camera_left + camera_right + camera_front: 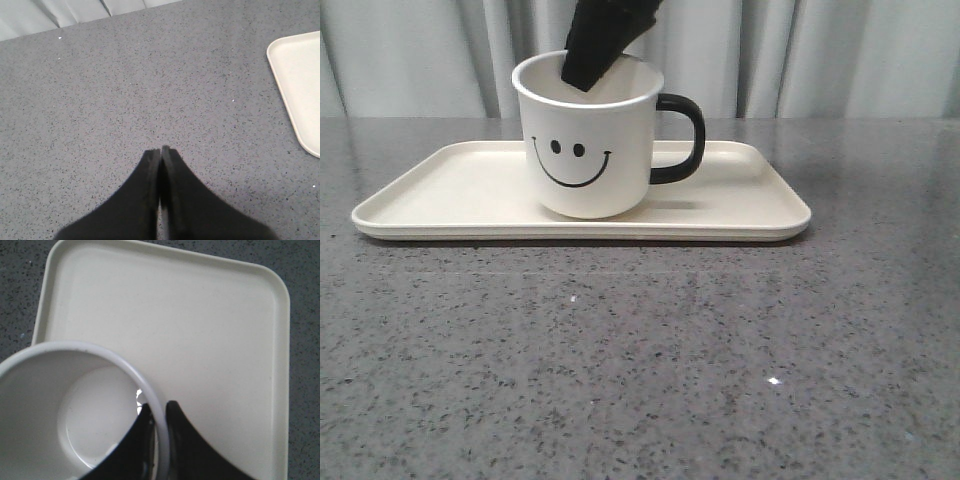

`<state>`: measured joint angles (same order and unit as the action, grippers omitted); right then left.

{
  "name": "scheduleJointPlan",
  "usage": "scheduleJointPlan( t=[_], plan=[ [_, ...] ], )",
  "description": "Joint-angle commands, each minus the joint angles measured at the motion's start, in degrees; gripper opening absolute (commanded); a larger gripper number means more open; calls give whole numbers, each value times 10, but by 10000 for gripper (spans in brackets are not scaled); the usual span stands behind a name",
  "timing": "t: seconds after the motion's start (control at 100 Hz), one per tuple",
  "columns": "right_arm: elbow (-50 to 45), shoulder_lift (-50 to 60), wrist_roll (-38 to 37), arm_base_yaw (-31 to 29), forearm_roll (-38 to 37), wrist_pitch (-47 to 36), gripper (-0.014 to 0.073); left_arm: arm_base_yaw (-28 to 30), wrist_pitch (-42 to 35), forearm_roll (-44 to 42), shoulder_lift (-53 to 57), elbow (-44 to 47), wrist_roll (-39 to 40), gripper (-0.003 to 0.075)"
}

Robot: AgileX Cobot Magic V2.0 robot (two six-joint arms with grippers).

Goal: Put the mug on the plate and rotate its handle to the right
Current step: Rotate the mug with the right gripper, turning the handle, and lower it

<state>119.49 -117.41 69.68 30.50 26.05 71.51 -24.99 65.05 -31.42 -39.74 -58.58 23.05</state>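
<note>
Right gripper (159, 412) angled down from above, jaws pinched on a thin wall — left gripper (160, 150) jaws pressed together

obstacle: mug (588, 135) mid-plate (440, 190) | free: plate ends, table (640, 360) in front

A dark grey speckled stone tabletop (640, 360) fills the foreground. Behind its far edge hangs a pale grey pleated curtain (840, 55). Soft, even light leaves small glints on the tabletop.

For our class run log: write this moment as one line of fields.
mug: on plate | handle: pointing right | right gripper: shut on mug rim | left gripper: shut, over bare table
</note>
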Motion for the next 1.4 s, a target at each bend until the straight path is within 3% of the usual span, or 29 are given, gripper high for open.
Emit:
scheduleJointPlan(
  t=[0.0,1.39],
  plan=[
    [12,35,5,1,22,51,-64,-4,-34,-15,-1,-12,6,-20],
    [5,34,35,9,36,50,-64,-4,-34,-10,-1,-12,6,-20]
  ],
)
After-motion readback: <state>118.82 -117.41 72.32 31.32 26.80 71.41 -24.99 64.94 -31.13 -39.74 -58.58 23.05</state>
